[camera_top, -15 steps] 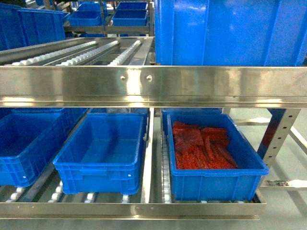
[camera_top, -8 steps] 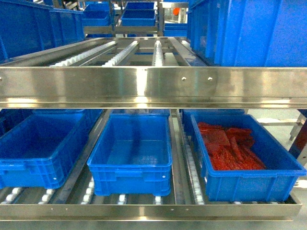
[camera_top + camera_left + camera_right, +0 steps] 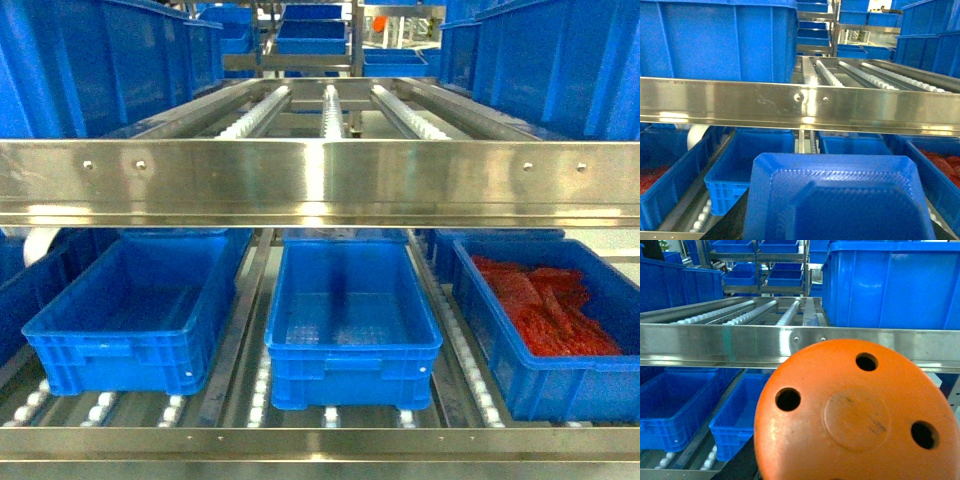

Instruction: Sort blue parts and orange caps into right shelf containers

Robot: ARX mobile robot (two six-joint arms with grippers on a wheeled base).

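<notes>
the head view faces a steel flow rack: a broad stainless front rail (image 3: 320,180) crosses the middle, with roller tracks (image 3: 330,105) running back on the upper level and tall blue bins at both upper corners. on the lower level three blue crates sit side by side on rollers — a left crate (image 3: 130,310) and a middle crate (image 3: 350,320), both showing bare floors, and a right crate (image 3: 545,335) holding a heap of red-orange pieces (image 3: 545,305), too blurred to make out singly.

little of either end effector shows in any view, but both are partly open, each most likely stopped by an object. the left wrist view is filled at the bottom by a blue part (image 3: 840,197), a tray-like piece with a stepped, rounded-corner face, close against the lens; it looks carried by that arm, though the grip itself is hidden. the right wrist view is likewise blocked by an orange cap (image 3: 855,412) — a round disc face with three dark holes and a raised centre circle. behind both objects the same steel rail and lower blue crates are visible.
</notes>
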